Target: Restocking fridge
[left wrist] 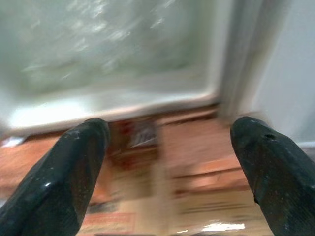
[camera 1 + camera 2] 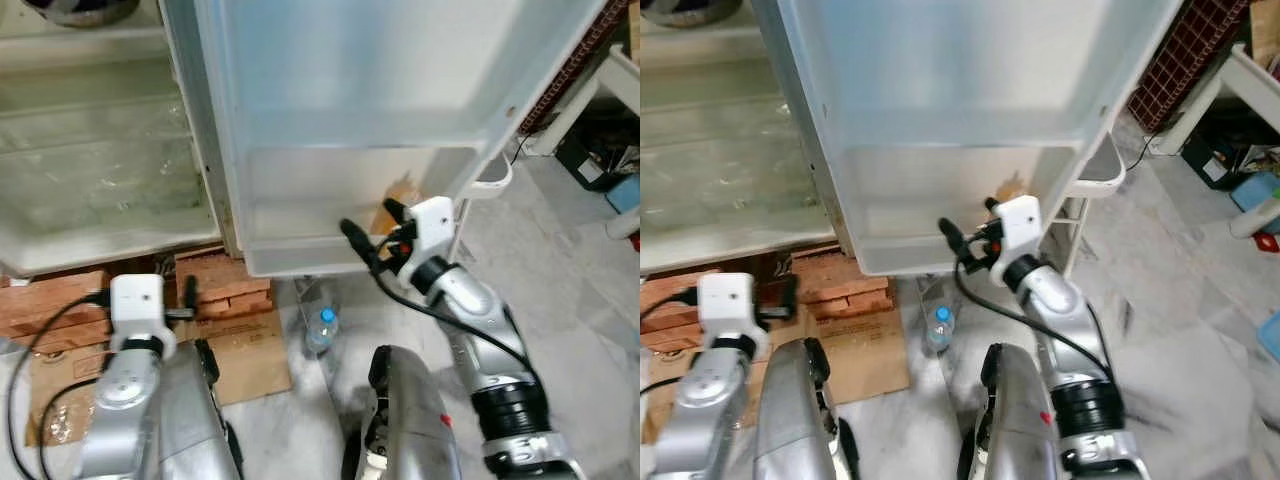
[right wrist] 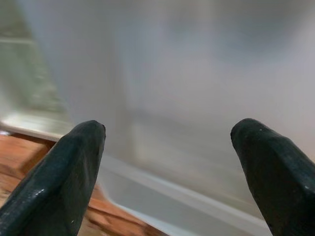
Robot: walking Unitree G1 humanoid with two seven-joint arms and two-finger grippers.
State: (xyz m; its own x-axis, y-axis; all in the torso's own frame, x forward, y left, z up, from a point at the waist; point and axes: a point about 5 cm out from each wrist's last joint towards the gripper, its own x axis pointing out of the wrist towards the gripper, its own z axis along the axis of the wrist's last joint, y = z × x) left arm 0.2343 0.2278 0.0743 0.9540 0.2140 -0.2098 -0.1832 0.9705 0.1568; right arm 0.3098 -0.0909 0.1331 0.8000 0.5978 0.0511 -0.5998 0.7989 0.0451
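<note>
At the far left, beyond the robot's left arm, the pale, nearly bare interior of the open fridge (image 2: 100,160) stands on stacked red-brown bricks (image 2: 60,300), with flattened brown cardboard (image 2: 250,350) on the floor in front; the left gripper (image 2: 150,296) hangs low before those bricks, its 2 black fingers (image 1: 59,167) spread wide and released, nothing between them and nothing touched, pointed at the fridge's bottom edge and the bricks below it. Further right, the white fridge door (image 2: 380,110) swings out toward the robot, its translucent lower door shelf (image 2: 350,215) holding something orange-brown that shows faintly through it and that I cannot identify; under the door's lower edge, on the grey marble floor (image 2: 560,260) between the robot's legs, lies 1 small clear plastic water bottle with a blue cap (image 2: 320,330), the likely thing to restock, touched by neither gripper. To the right, the right gripper (image 2: 375,235) is raised to the front of the door shelf, its 2 fingers (image 3: 64,172) parted wide and gripping nothing; whether a fingertip touches the shelf I cannot tell.

Risks, as I judge them: the bottle sits low under the door, so a bend toward it could knock an arm or the head against the door's edge; a clipped bottle could roll off across the smooth floor; the right gripper, so near the thin shelf, could push the door or strain the plastic.
</note>
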